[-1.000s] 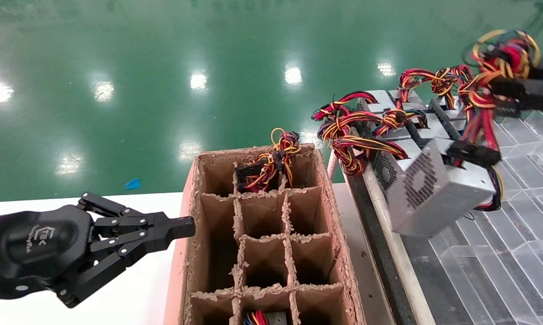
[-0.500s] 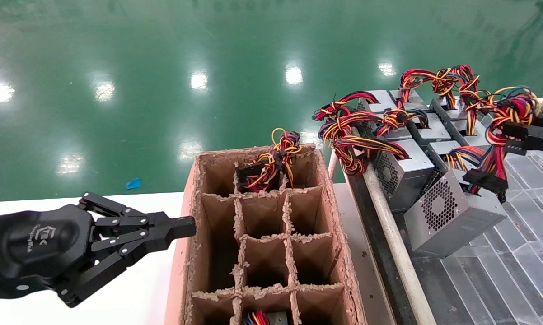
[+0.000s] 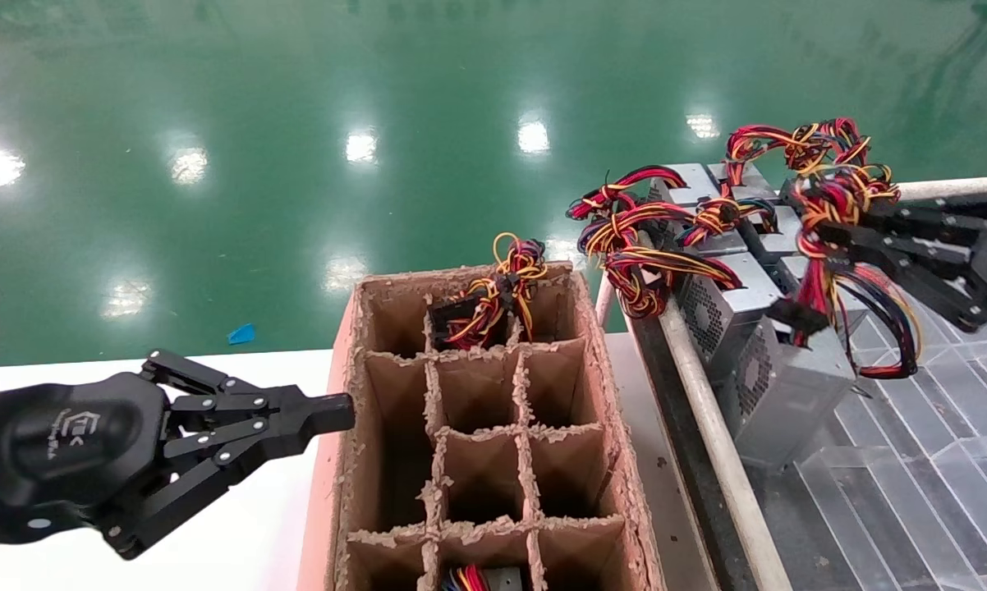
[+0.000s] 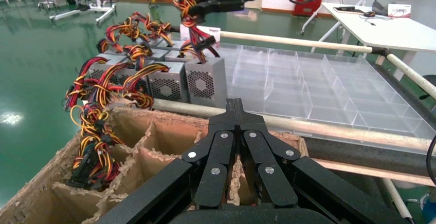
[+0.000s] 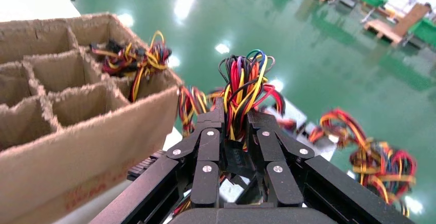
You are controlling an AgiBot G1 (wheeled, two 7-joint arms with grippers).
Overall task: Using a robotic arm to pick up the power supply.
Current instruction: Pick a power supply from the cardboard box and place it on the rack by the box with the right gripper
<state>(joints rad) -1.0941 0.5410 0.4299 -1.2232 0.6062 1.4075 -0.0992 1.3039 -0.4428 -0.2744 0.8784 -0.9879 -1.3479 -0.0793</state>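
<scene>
Since half second ago, right gripper (image 3: 830,220) swung inward, power supply (image 3: 781,394) turned upright against row of units. Left gripper (image 3: 329,413) parked over white table (image 3: 239,525), fingers pressed together on nothing, tip at wall of cardboard divider box (image 3: 477,427). Power supply stands at edge of clear plastic tray (image 3: 937,460), just beside cream rail (image 3: 711,435). Right gripper clamps its wire bundle (image 5: 246,88) from the side. Other supplies (image 3: 723,304) queue behind; green floor (image 3: 296,123) beyond
</scene>
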